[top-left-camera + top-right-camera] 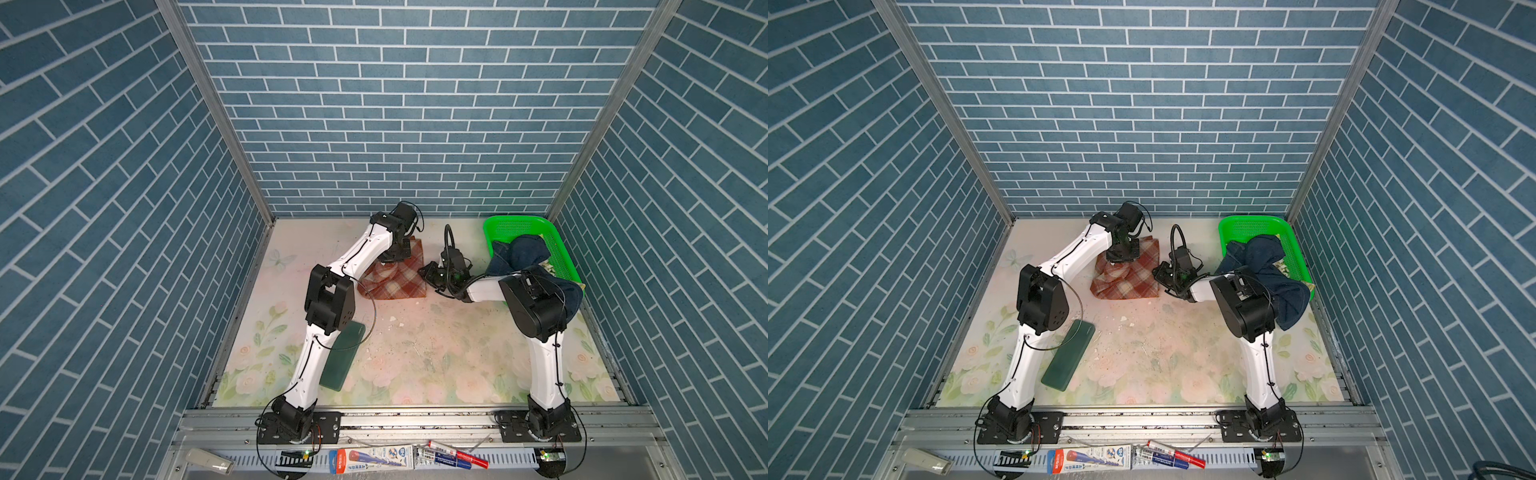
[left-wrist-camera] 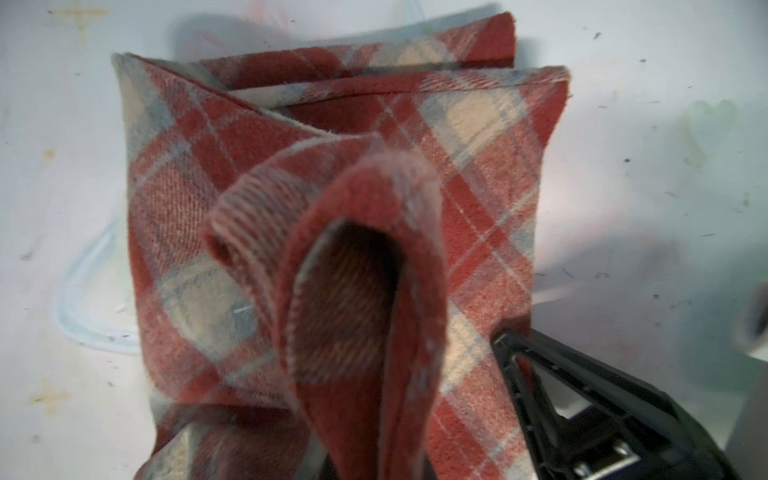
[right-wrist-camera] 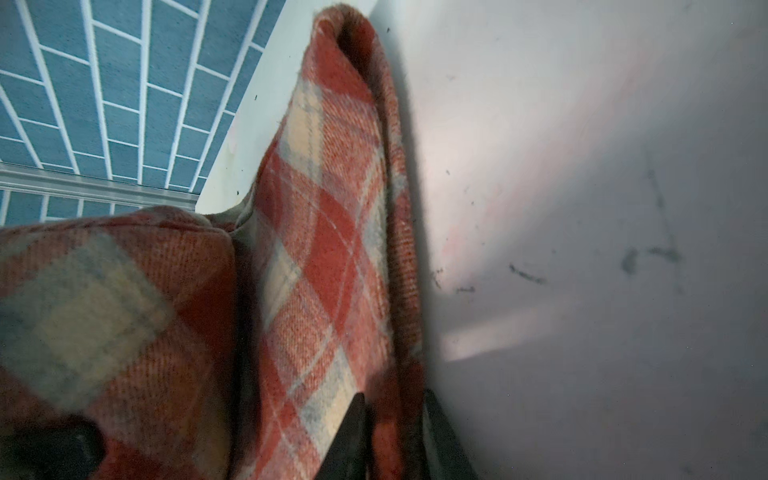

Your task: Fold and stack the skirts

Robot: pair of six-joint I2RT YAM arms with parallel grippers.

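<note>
Skirts lie in two places from where I stand. On the flowered table (image 1: 436, 353), toward the back and near the middle, sits the plaid skirt (image 1: 395, 282), a fuzzy rust-red cloth crossed with cream squares and thin grey-blue lines. It is folded into a rough square of several layers, the layer edges showing at its far side in the left wrist view (image 2: 478, 208). One rolled loop of it stands up from the top layer.

The left gripper (image 1: 392, 259) comes down on the skirt's back part, its fingers pressed together on that raised loop. The one black finger (image 2: 540, 374) that shows clearly in its wrist view is the right gripper's. The right gripper (image 1: 428, 276) meets the skirt's right edge from the side. In the right wrist view its two dark fingers pinch the thick folded edge between them (image 3: 395, 415).

At the back right, the denim skirt (image 1: 528, 253), dark blue and crumpled, spills out of the green basket (image 1: 519, 226) over its front rim, partly behind the right arm. Under it a scrap of the lemon-print skirt (image 1: 549, 266) peeks out, cream with yellow and green.

A dark green pad (image 1: 345, 357) lies flat beside the left arm.

On the front rail sit a printed blue and white packet (image 1: 370, 457) and red and blue markers (image 1: 457, 455). Their lettering is too small to read.
</note>
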